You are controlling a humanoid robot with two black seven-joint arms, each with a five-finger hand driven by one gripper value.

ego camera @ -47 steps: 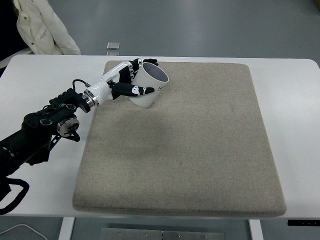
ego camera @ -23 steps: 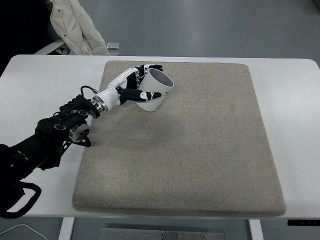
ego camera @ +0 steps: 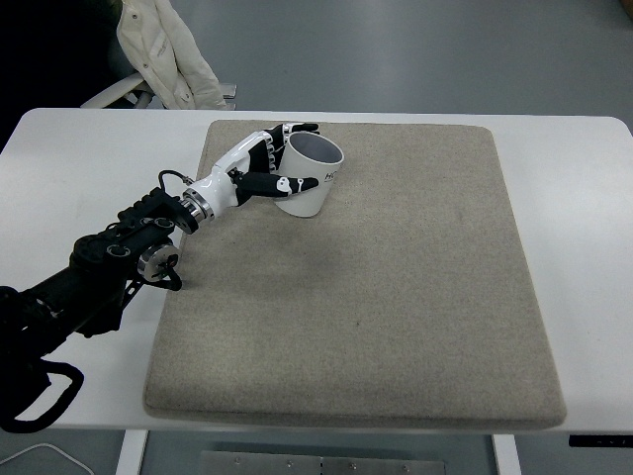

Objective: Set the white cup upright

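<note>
Left hand [ego camera: 265,168] wrapped round the cup [ego camera: 308,176] near the mat's [ego camera: 396,297] far edge, left of centre. Tipped less than a moment ago, mouth now almost facing up, base close to the mat. Nearly upright; only setting down and letting go left.

The only print in view was a small dark mark on the side of the white cup [ego camera: 309,178] — just below its rim, on the part facing right. It was too small and too blurred to be read. Nothing else in the head view carried any legible text, number or sign.
</note>
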